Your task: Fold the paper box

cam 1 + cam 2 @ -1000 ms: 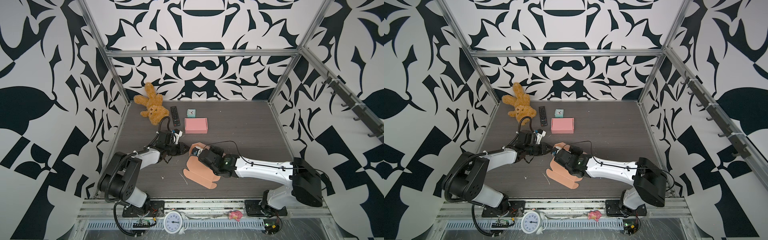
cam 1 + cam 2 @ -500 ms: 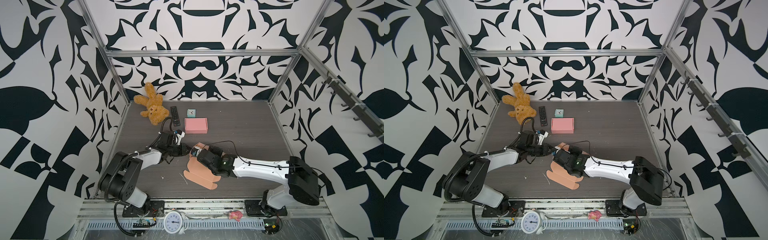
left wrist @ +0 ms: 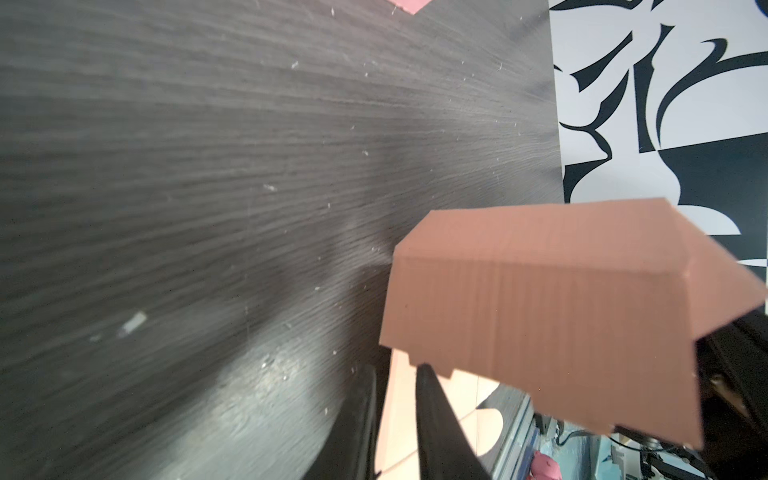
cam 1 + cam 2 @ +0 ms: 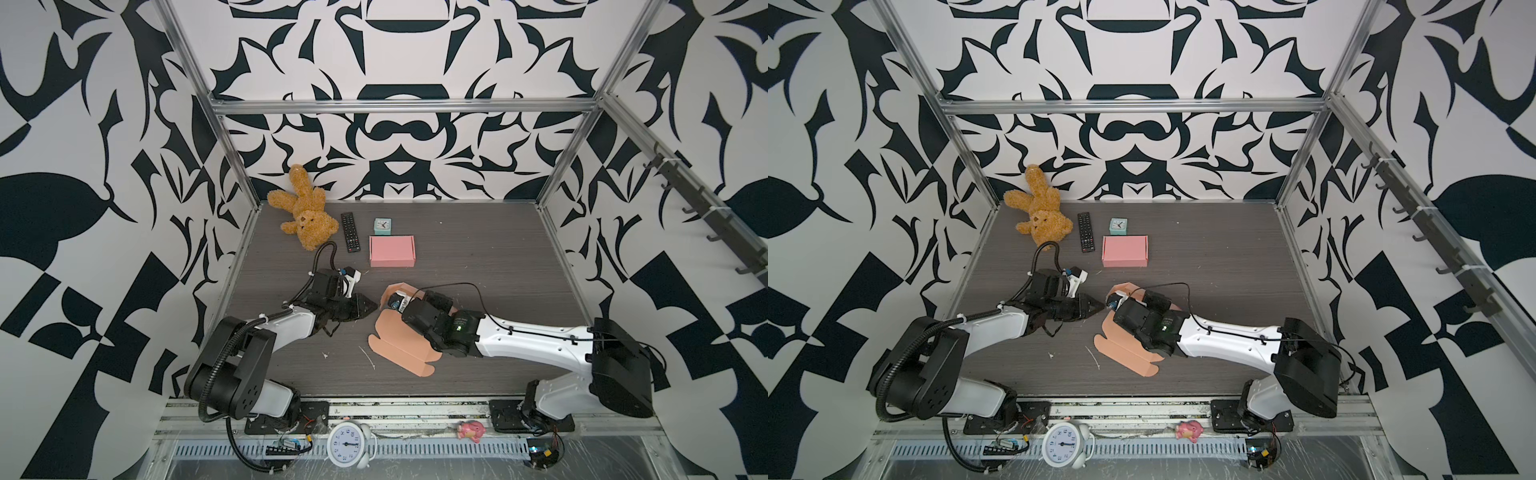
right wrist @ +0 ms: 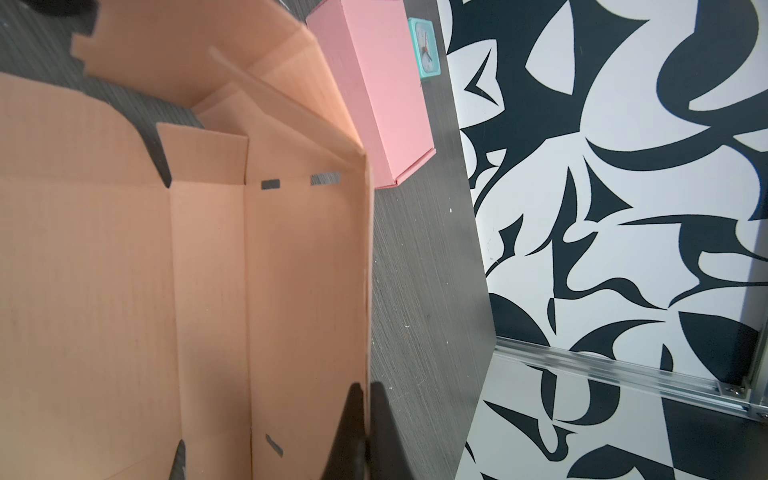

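Note:
The peach paper box point(image 4: 397, 347) point(image 4: 1125, 351) lies partly unfolded at the front middle of the table. One panel lies flat and one flap point(image 4: 400, 288) stands up. My right gripper point(image 5: 365, 388) is shut on the top edge of a raised side wall of the box point(image 5: 208, 270). In both top views its fingers are hidden under the wrist. My left gripper point(image 4: 374, 308) point(image 4: 1100, 307) point(image 3: 397, 370) sits just left of the raised flap point(image 3: 540, 316). Its jaws stand a narrow gap apart with nothing between them.
A closed pink box point(image 4: 392, 250), a small teal clock point(image 4: 382, 226), a black remote point(image 4: 350, 232) and a brown teddy bear point(image 4: 305, 212) lie at the back left. A white alarm clock point(image 4: 348, 444) and a pink toy point(image 4: 469, 430) sit on the front rail.
The left gripper has edged slightly toward the front of the table. The right gripper keeps its hold on the box wall and has barely moved.

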`<state>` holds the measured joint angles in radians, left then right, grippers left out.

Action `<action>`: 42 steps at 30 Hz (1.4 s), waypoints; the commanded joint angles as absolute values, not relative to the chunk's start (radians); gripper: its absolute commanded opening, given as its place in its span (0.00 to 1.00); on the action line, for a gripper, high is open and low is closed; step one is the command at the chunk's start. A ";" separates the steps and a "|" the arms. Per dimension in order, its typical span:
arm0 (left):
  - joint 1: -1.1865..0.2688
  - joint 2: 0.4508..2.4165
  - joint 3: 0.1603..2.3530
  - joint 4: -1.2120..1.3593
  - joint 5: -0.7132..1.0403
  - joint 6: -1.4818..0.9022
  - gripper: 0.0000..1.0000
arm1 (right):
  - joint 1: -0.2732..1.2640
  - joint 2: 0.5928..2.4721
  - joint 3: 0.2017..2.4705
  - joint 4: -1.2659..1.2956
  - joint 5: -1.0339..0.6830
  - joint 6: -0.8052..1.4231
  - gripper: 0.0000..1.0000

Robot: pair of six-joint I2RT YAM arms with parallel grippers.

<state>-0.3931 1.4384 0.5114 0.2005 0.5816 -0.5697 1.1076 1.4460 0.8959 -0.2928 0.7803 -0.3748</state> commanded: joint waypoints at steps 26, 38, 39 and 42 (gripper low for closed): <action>-0.497 1.528 0.481 0.268 0.431 -0.626 0.15 | 1.106 1.369 0.856 -0.275 0.775 -0.329 0.00; -0.496 1.439 0.479 0.215 0.434 -0.602 0.18 | 1.106 1.392 0.858 -0.276 0.791 -0.336 0.00; -0.497 1.431 0.478 0.208 0.434 -0.598 0.18 | 1.106 1.394 0.858 -0.275 0.793 -0.336 0.00; -0.487 1.413 0.480 0.183 0.432 -0.590 0.18 | 1.106 1.393 0.858 -0.273 0.791 -0.337 0.00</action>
<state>-0.4965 1.4376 0.4625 0.2302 0.4435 -0.6056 1.1076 1.3975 0.8589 -0.2867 0.7677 -0.3466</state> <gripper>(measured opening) 0.179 0.044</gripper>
